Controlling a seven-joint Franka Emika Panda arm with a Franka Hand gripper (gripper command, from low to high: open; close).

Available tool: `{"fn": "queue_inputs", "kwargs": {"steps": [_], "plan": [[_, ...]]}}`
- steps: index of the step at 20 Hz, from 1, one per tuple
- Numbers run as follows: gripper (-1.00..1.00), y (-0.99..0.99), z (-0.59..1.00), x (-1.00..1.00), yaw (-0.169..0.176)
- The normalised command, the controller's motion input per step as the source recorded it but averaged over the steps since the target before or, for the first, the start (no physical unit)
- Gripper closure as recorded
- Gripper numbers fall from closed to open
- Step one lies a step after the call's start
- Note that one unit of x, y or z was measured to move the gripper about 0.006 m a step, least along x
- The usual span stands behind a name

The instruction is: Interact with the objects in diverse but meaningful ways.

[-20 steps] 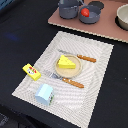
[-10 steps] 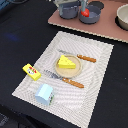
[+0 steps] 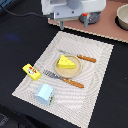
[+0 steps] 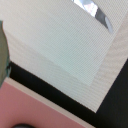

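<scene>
On the dark counter (image 3: 107,95) a pale ribbed placemat (image 3: 95,60) carries the set. Largest is the round tan plate (image 3: 59,71), holding the yellow holed cheese wedge (image 3: 65,62); I judge it rigid, light plastic, best pinched across its flat sides. Next, the light blue toy milk carton near the mat's front corner: hollow, light, graspable across its sides. Then the yellow red-marked packet (image 3: 31,72) just off the mat's edge: small, probably slippery, taken across its short width. My gripper (image 3: 72,22) hangs well behind the mat; its fingers are wide apart.
</scene>
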Motion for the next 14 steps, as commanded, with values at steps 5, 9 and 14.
{"fn": "queue_inputs", "kwargs": {"steps": [5,9,14], "plan": [[-1.00,-0.24,-0.61,0.29,0.000],[-1.00,-0.25,-0.51,-0.05,0.001],[-1.00,0.03,0.18,-0.16,0.131]]}}
